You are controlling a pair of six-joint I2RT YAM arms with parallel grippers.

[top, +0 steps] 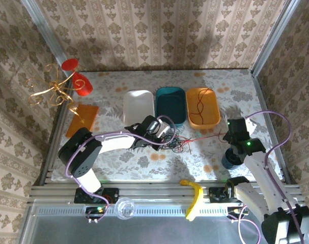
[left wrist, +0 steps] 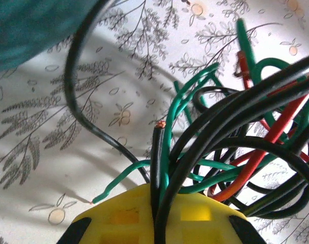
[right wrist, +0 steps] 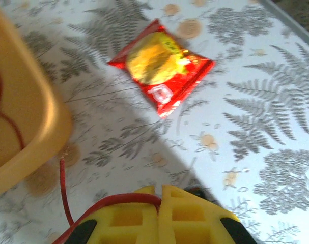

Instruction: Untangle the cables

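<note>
The cables lie in a tangle (top: 177, 142) of red, green and black strands on the table in front of the teal tray. My left gripper (top: 166, 136) sits at the tangle's left side. Its yellow fingers (left wrist: 123, 218) are shut on a black cable (left wrist: 156, 168) and a green cable (left wrist: 169, 152) running side by side between them. More loops (left wrist: 246, 147) crowd the right. A red cable (top: 205, 136) stretches from the tangle to my right gripper (top: 228, 135). My right gripper (right wrist: 161, 191) is shut on that red cable (right wrist: 118, 199), which trails off to the left. Another red cable (top: 199, 105) lies in the orange tray.
White tray (top: 139, 107), teal tray (top: 170, 92) and orange tray (top: 213, 119) stand in a row behind the tangle. A dark cup (top: 229, 160) is by the right arm, a banana (top: 195, 197) on the front rail, a gold wire stand (top: 60, 89) at the far left. A red snack packet (right wrist: 162, 66) lies ahead of the right gripper.
</note>
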